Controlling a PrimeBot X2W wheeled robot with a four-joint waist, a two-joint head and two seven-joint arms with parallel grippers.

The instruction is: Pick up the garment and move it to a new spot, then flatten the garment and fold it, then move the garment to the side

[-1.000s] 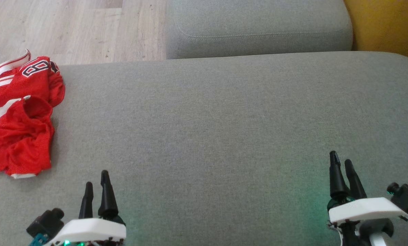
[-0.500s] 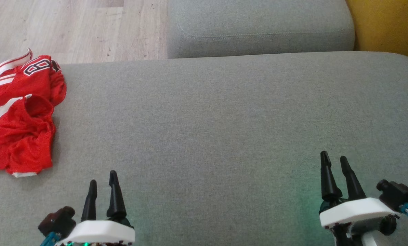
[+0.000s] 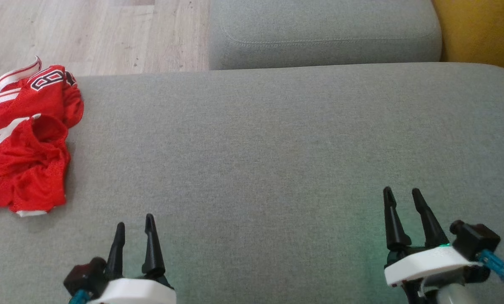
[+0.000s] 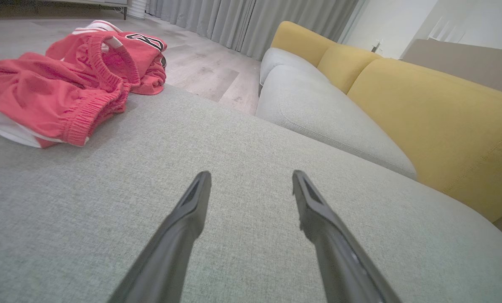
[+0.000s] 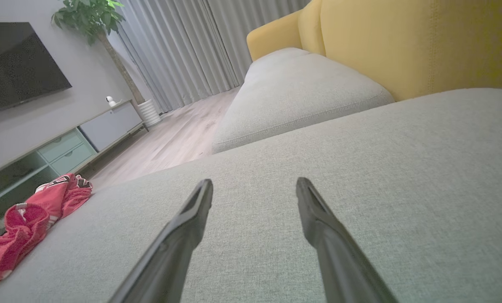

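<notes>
A red mesh garment [image 3: 25, 139] with white trim and a black number lies crumpled at the far left edge of the grey sofa cushion [image 3: 268, 147]. It shows as the red garment [image 4: 61, 80] at the upper left of the left wrist view and small at the lower left of the right wrist view [image 5: 27, 219]. My left gripper [image 3: 134, 226] hovers open over the cushion's near edge, to the right of and nearer than the garment. My right gripper [image 3: 401, 198] stands open far to the right. Nothing lies between either pair of fingers.
A second grey cushion [image 3: 323, 33] lies beyond the main one, with a yellow sofa back [image 3: 484, 29] at the right. Wooden floor [image 3: 95, 33] shows past the cushion's far left edge. A TV cabinet [image 5: 65, 139] and a potted plant [image 5: 95, 25] stand across the room.
Both grippers have kept their fingers wide open. The right gripper has drifted left and the left one right and lower in view. The garment lies as before.
</notes>
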